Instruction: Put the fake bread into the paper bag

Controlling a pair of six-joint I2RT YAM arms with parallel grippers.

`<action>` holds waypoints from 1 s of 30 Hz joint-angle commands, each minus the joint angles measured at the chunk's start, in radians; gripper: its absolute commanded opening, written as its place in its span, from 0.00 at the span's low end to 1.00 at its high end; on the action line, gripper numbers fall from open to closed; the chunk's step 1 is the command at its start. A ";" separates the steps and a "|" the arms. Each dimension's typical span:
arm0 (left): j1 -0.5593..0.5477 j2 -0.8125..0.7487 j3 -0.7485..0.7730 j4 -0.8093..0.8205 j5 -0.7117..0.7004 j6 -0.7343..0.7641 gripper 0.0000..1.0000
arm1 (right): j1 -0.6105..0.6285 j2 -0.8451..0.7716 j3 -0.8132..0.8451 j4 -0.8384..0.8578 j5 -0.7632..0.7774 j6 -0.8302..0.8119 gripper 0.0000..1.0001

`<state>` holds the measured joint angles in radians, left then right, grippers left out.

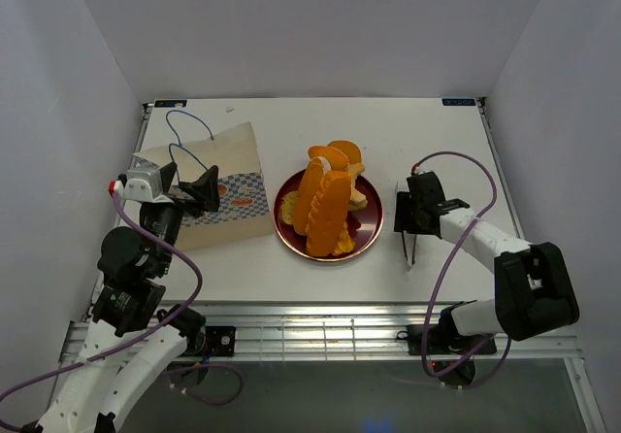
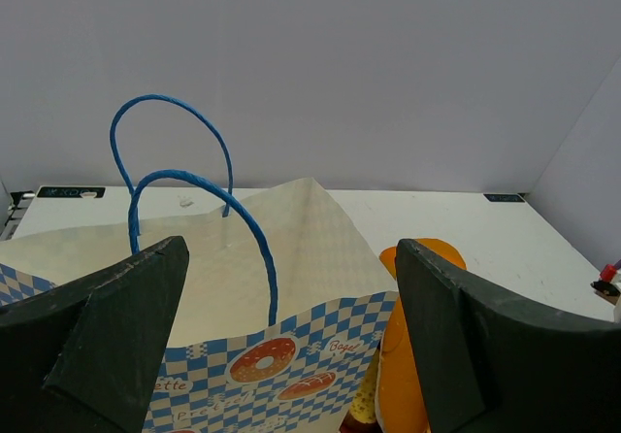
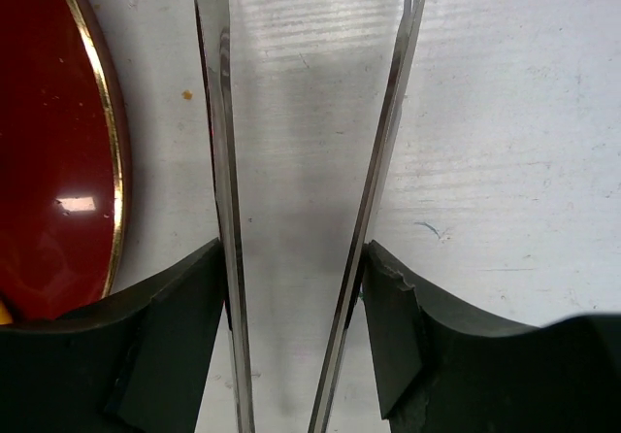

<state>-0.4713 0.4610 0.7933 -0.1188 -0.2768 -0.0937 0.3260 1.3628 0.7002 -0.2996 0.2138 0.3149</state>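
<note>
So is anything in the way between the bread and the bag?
Nothing visible. The fake bread sits piled on the red plate, and only bare table lies between it and the paper bag just to its left.

White table [image 1: 291, 278], paper bag [image 1: 233, 190] at left, dark red plate [image 1: 375, 217] centre, metal tongs [image 1: 413, 244] right, tips spread apart.

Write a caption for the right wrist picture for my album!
Robot fingers grip metal tongs over the white table, beside a dark red plate.
</note>
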 commanded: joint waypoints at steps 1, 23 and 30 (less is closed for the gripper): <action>-0.004 0.007 -0.003 0.013 -0.010 0.005 0.98 | 0.004 -0.048 0.061 -0.027 0.012 0.006 0.62; -0.016 0.011 -0.008 0.013 -0.012 -0.008 0.98 | 0.004 -0.272 0.324 -0.314 -0.077 -0.079 0.62; -0.020 0.013 -0.014 0.016 -0.021 -0.011 0.98 | 0.012 -0.352 0.423 -0.346 -0.246 -0.108 0.63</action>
<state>-0.4839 0.4629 0.7910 -0.1184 -0.2832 -0.0952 0.3298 1.0653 1.0515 -0.6357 0.0769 0.2356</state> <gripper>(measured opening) 0.979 0.628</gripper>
